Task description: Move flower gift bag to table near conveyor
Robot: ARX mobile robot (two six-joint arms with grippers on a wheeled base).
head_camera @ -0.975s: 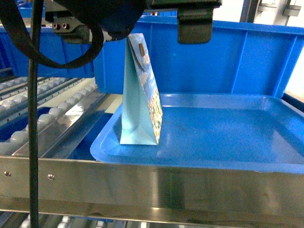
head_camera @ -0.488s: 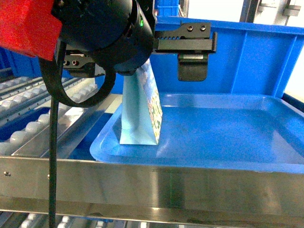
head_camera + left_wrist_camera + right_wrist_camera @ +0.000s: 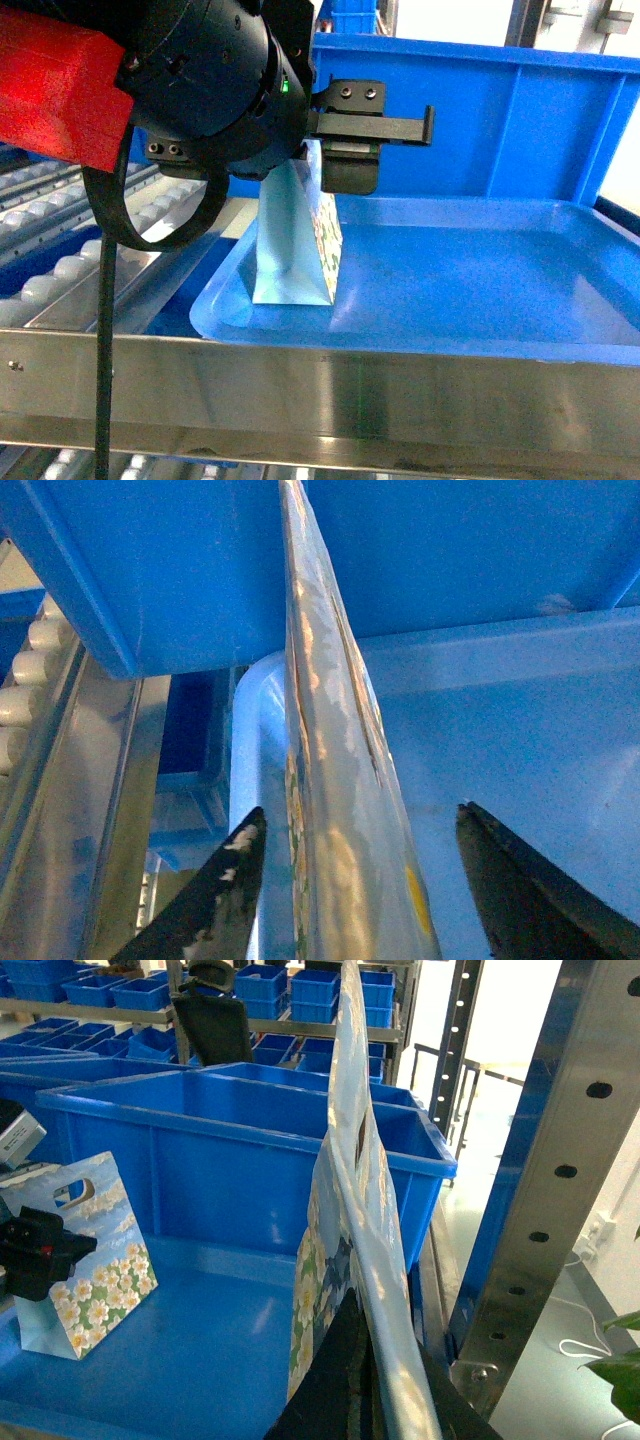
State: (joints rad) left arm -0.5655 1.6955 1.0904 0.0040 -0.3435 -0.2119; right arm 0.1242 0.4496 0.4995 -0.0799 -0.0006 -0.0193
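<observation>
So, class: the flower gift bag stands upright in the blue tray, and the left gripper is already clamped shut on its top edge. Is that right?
Not quite. The left gripper is open, not clamped: the left wrist view shows its fingers apart on either side of the flower gift bag, with gaps showing. The bag does stand upright in the blue tray.

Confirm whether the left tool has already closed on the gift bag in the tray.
No. In the left wrist view the left tool straddles the gift bag with gaps on both sides.
</observation>
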